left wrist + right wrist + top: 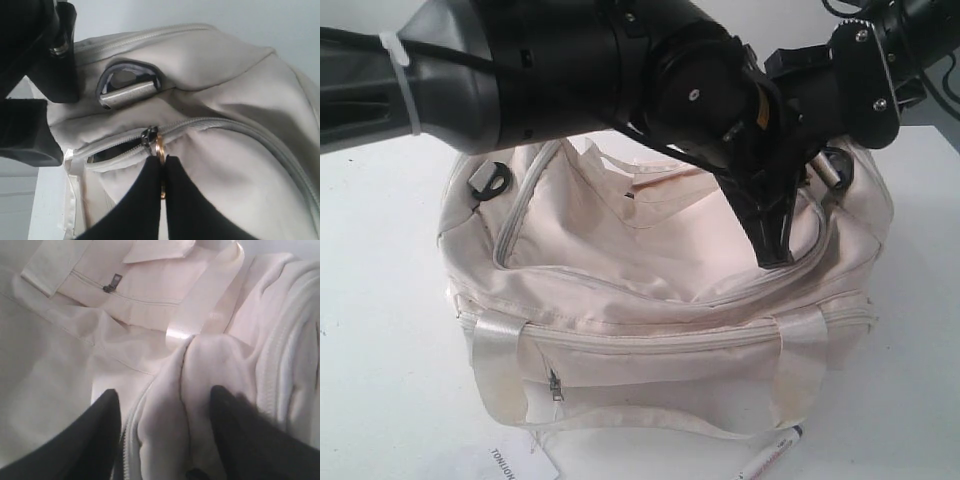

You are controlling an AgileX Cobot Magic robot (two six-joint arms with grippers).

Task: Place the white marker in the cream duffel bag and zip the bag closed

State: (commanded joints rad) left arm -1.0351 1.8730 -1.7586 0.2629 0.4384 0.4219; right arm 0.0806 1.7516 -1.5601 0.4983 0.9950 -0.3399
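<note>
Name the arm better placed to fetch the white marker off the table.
Right, probably. The right gripper is open, only straddling a fold of the cream duffel bag, and the white marker lies toward its side. The left gripper is shut on the gold keyring.

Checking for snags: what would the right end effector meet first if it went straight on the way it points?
Likely the cream duffel bag: its bunched fabric lies between the right end effector's open fingers.

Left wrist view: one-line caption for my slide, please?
Left gripper pinches the gold keyring on the zip pull of the soft cream fabric duffel bag.
</note>
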